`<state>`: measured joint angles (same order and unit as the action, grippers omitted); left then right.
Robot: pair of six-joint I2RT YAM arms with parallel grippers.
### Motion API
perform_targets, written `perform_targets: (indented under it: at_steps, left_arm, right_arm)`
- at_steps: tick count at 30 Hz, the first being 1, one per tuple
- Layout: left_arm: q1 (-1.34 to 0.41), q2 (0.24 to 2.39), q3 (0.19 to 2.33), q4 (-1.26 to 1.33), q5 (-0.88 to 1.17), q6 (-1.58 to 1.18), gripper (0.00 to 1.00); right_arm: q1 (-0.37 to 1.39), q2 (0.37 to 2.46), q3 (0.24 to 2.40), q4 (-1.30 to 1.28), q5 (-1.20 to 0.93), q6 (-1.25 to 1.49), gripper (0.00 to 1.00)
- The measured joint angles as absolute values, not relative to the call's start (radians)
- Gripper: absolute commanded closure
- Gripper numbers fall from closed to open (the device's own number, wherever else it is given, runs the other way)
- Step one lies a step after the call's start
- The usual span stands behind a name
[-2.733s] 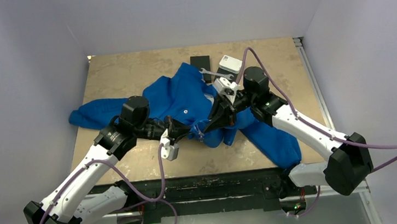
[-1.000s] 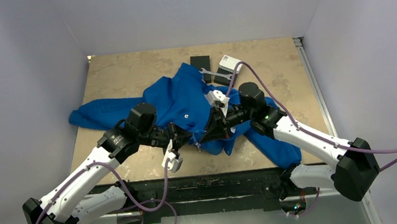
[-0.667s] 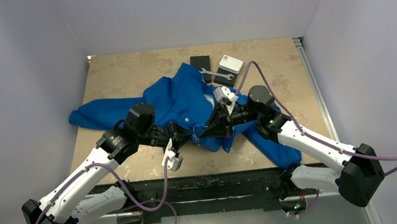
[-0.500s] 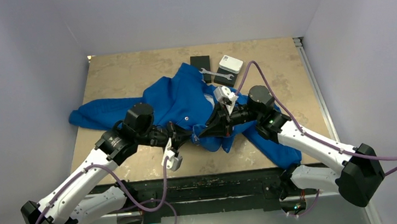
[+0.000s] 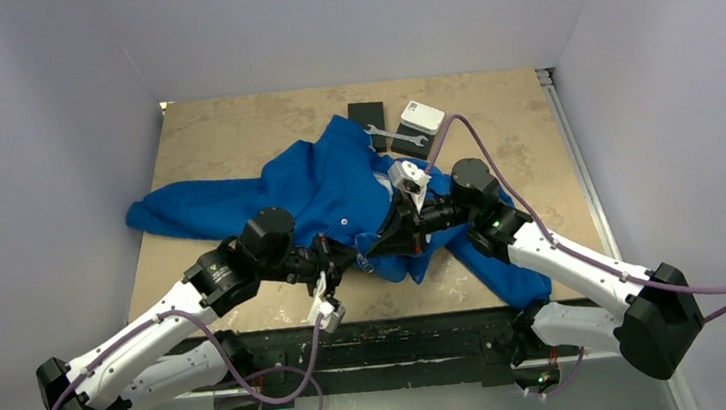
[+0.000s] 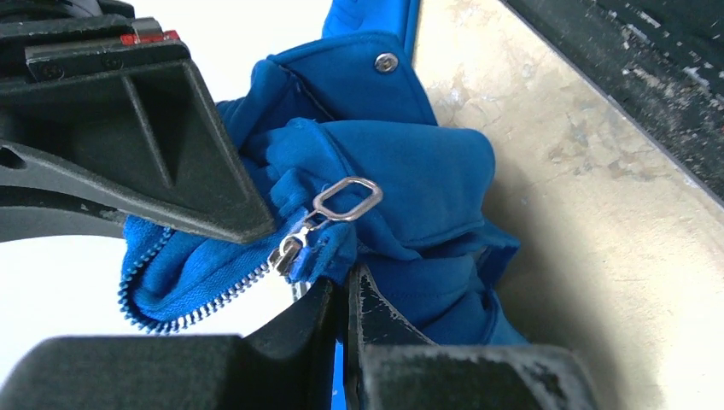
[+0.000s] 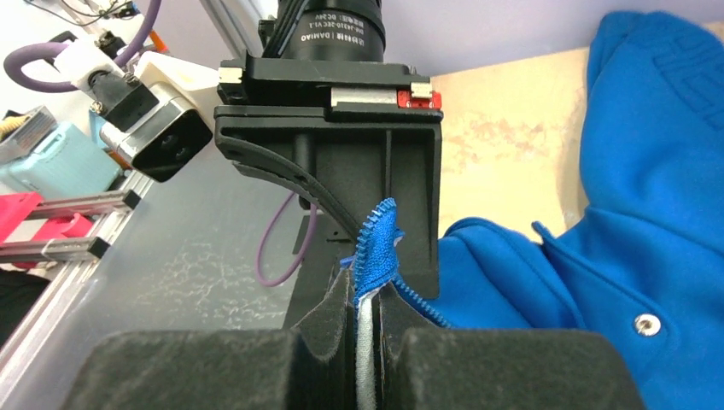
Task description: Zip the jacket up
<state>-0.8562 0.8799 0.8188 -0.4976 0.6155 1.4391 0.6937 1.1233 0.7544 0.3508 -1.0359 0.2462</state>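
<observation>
Right now I see the table (image 5: 221, 128) mostly covered across its middle by the jacket (image 5: 321, 179). It is a crumpled royal-blue heap of soft cloth, with one sleeve stretched toward the left edge and another trailing to the near right edge. Both arms reach in over its near hem and meet there, tip to tip.

My left gripper (image 6: 346, 299) is pressed together on a fold of blue cloth just below the zipper (image 6: 196, 299), whose fine teeth run along a blue tape. My right gripper (image 7: 367, 316) is pinching the zipper tape itself, and a short end of the tape sticks up between its pads. The two grippers are very close to each other.

At the far edge of the table, touching the jacket's collar end, sit a black block (image 5: 366, 114) and a white box (image 5: 422, 117). A wrench (image 5: 395, 139) lies between them, and I cannot tell whether either one holds anything.

In the left wrist view the silvery slider (image 6: 286, 252) sits on the tape beside the right gripper's finger. Its pull ring (image 6: 347, 198) lies loose on the cloth. A small metal snap (image 6: 386, 61) shows on the fold above.
</observation>
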Motion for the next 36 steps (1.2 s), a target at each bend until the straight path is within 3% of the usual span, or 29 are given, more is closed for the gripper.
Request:
perform_targets:
  at_steps: [17,36]
  left_arm:
    - [-0.9,0.886,0.801,-0.41,0.482,1.417,1.0]
    - [-0.946,0.883,0.762,-0.363,0.398,1.381,1.0]
  right_arm:
    - [0.694,1.0,0.747,0.093,-0.989,0.189,1.0]
    - [0.694,0.987,0.728,0.09,-0.852,0.163,1.0]
